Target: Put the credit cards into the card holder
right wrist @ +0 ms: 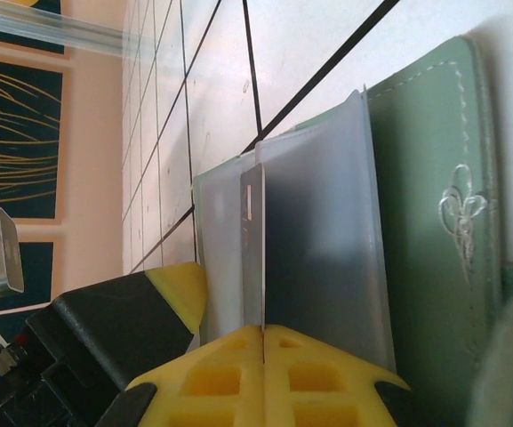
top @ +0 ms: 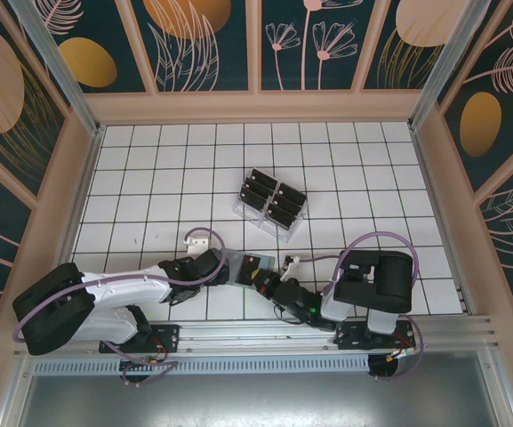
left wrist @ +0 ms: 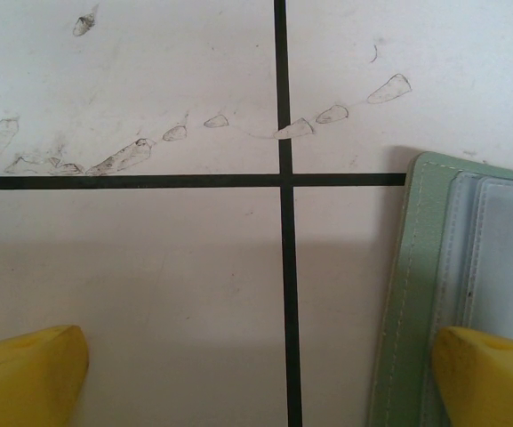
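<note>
The sage-green card holder point(right wrist: 434, 222) lies open on the tiles, its clear inner sleeves point(right wrist: 327, 231) showing. My right gripper point(right wrist: 264, 331) is shut on one credit card point(right wrist: 252, 240), seen edge-on, whose far end stands among those sleeves. My left gripper point(left wrist: 260, 382) is open just left of the holder point(left wrist: 412, 294); one yellow fingertip point(left wrist: 492, 378) rests over the holder's edge and the other point(left wrist: 25, 378) is over bare tile. From above, both grippers point(top: 223, 267) point(top: 265, 280) meet at the holder point(top: 249, 264). Several more black cards point(top: 265, 196) sit in a rack.
The clear plastic slotted rack point(top: 284, 226) stands mid-table, about two tiles beyond the holder. Wooden walls enclose the tiled floor. The left gripper's black and yellow finger point(right wrist: 172, 285) sits close beside the held card. Scuff marks point(left wrist: 123, 156) dot the tile ahead of the left gripper.
</note>
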Controlling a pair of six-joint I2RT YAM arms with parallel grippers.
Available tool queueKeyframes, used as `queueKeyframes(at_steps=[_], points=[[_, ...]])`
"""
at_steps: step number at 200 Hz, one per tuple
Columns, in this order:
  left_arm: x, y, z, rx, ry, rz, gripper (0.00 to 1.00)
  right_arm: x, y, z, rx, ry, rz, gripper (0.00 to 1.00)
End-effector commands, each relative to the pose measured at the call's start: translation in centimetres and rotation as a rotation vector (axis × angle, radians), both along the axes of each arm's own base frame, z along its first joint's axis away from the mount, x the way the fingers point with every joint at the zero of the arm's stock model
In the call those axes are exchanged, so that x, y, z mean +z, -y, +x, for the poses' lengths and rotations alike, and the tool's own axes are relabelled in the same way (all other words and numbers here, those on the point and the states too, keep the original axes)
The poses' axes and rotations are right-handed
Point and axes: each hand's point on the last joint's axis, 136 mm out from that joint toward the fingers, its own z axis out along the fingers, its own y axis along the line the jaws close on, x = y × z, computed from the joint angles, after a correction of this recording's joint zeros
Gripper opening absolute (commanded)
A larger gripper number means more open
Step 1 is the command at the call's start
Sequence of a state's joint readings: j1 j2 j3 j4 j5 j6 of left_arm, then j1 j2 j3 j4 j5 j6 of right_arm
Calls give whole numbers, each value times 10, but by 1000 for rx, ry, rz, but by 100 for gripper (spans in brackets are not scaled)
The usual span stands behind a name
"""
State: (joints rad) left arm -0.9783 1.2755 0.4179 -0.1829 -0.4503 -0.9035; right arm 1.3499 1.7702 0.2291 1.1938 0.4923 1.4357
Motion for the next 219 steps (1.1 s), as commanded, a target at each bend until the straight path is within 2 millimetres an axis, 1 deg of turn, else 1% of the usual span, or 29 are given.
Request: queueKeyframes(at_steps=[1, 43, 77, 120, 202, 219], points=[[-15, -8, -10, -19, -45, 45, 99, -3, -1, 1, 12, 15, -20, 0], [-14, -8, -10, -20, -44, 46, 99, -4, 0, -2, 17, -3, -7, 0], [-15, -9, -10, -20, -44, 48, 99, -9, 2, -4, 19, -26, -8, 0], [-15, -8, -10, -21, -45, 45, 99, -14, -5, -6, 38, -50, -9, 0], [-14, -6, -10, -21, -46, 34, 99, -18, -21, -1, 102, -64, -21, 0], [-13, -5, -9, -20, -43, 31, 99, -19, -23, -3, 119, -70, -25, 17]])
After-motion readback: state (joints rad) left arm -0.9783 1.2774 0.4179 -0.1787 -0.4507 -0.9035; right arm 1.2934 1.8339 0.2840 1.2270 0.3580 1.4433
